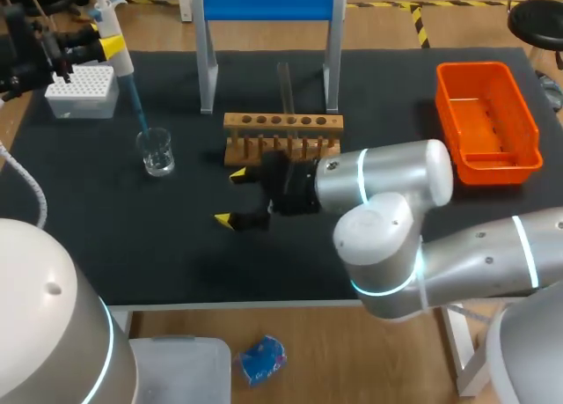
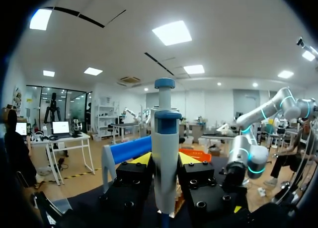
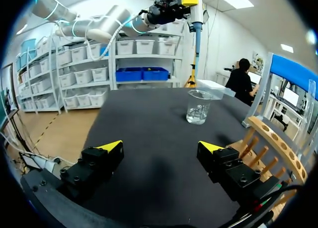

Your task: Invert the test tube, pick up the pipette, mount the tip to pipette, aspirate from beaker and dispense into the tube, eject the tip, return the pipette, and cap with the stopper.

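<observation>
My left gripper (image 1: 104, 41) is at the table's far left, shut on the white-and-blue pipette (image 1: 117, 56). In the left wrist view the pipette (image 2: 165, 133) stands upright between the left gripper's (image 2: 165, 163) fingers. Its blue lower end slants down and ends just above the glass beaker (image 1: 156, 151), which holds a little clear liquid. A clear test tube (image 1: 284, 87) stands upright in the wooden rack (image 1: 281, 135). My right gripper (image 1: 231, 197) is low over the mat in front of the rack, open and holding nothing. Ahead of the right gripper (image 3: 160, 148) stands the beaker (image 3: 198, 107). I see no stopper.
A white tip box (image 1: 82, 89) sits at the far left, beside the left gripper. A blue-topped stand (image 1: 268, 34) rises behind the rack. An orange tray (image 1: 486, 122) lies at the far right. The rack (image 3: 273, 143) is close beside the right gripper.
</observation>
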